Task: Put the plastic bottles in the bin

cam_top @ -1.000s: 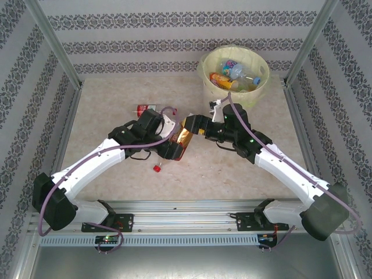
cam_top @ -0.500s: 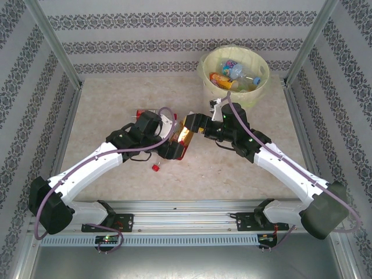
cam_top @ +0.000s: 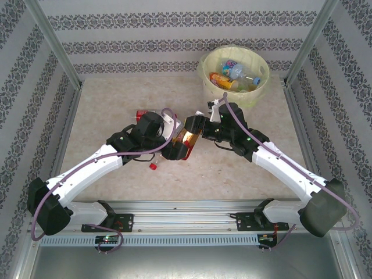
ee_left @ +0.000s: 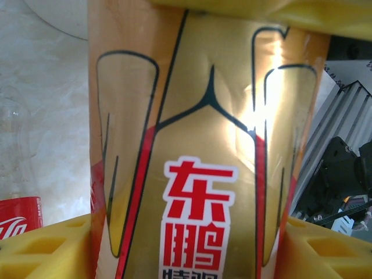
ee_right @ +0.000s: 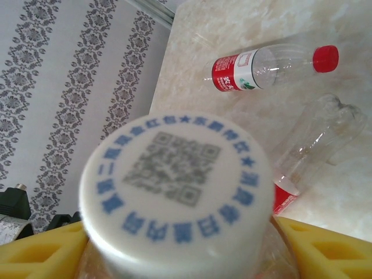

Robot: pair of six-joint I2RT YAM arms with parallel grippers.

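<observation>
A gold-labelled plastic bottle point(cam_top: 187, 138) hangs above the table's middle, held from both ends. My left gripper point(cam_top: 178, 149) is shut on its labelled body point(ee_left: 203, 145), with a yellow pad point(ee_left: 46, 250) on each side. My right gripper point(cam_top: 195, 125) is shut on the same bottle just under its white cap point(ee_right: 174, 186), pads point(ee_right: 317, 247) flanking it. The cream bin point(cam_top: 204, 75) at the back right holds several bottles point(cam_top: 224, 79). On the table lie a red-capped, red-labelled bottle point(ee_right: 261, 67) and a crushed clear bottle point(ee_right: 314, 139).
A clear bottle's red cap point(cam_top: 153, 166) shows on the table in front of the left arm. A red-labelled bottle point(cam_top: 141, 113) peeks out behind the left wrist. Patterned walls and metal posts point(cam_top: 55, 43) enclose the table.
The right gripper's jaws have closed round the cap end of the gold bottle. The left arm has shifted slightly, still gripping the bottle's body.
</observation>
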